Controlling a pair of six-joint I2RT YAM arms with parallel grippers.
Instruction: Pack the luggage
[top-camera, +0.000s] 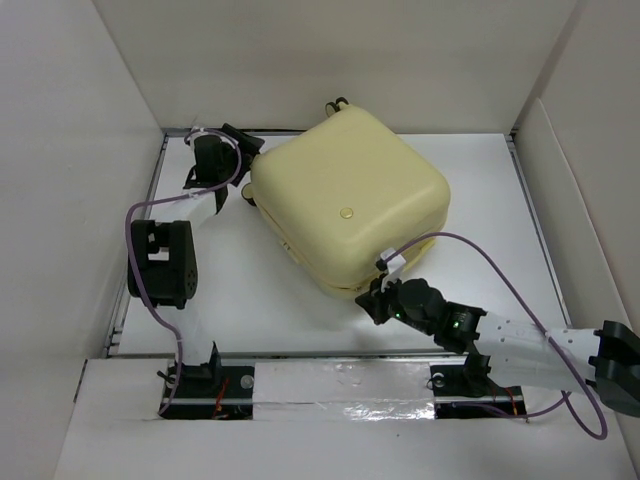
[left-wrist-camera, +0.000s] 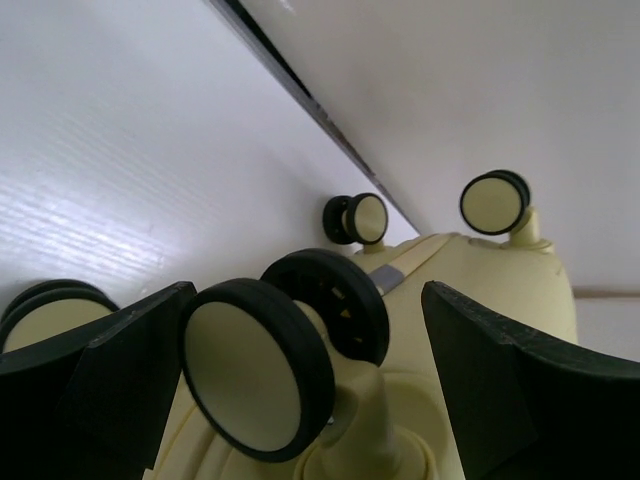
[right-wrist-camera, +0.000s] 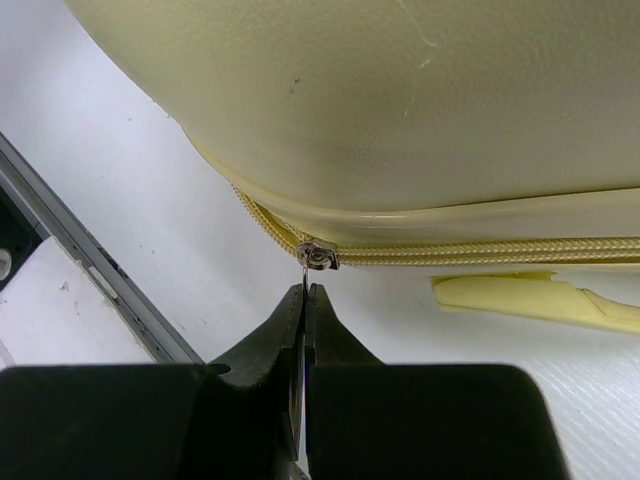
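At upper left of the overhead view, the left gripper (top-camera: 243, 170) hangs with its fingers spread wide on either side of a caster wheel (left-wrist-camera: 255, 375), gripping nothing. The luggage (top-camera: 350, 200) fills the middle of the white table (top-camera: 480, 200), closed and lying flat with its broad shell up. Below it and right of centre, the right gripper (right-wrist-camera: 303, 300) has its fingers pressed together on the thin metal tab of the zipper pull (right-wrist-camera: 318, 256), at the corner of the case nearest the arms.

The step in hand looks to be running the zip open. To do it well, the pull should travel along the line of the zip track (right-wrist-camera: 480, 250), low and close to the shell, not lifted away, since so narrow a pinch could slip off the tab. The case may slide, so the spread left gripper is well placed to brace the wheel end.

The case sits turned diagonally, its wheel end facing the upper left of the frame. Its outline is nearly square, so its long axis is a judgement from the wheels: upper left to lower right
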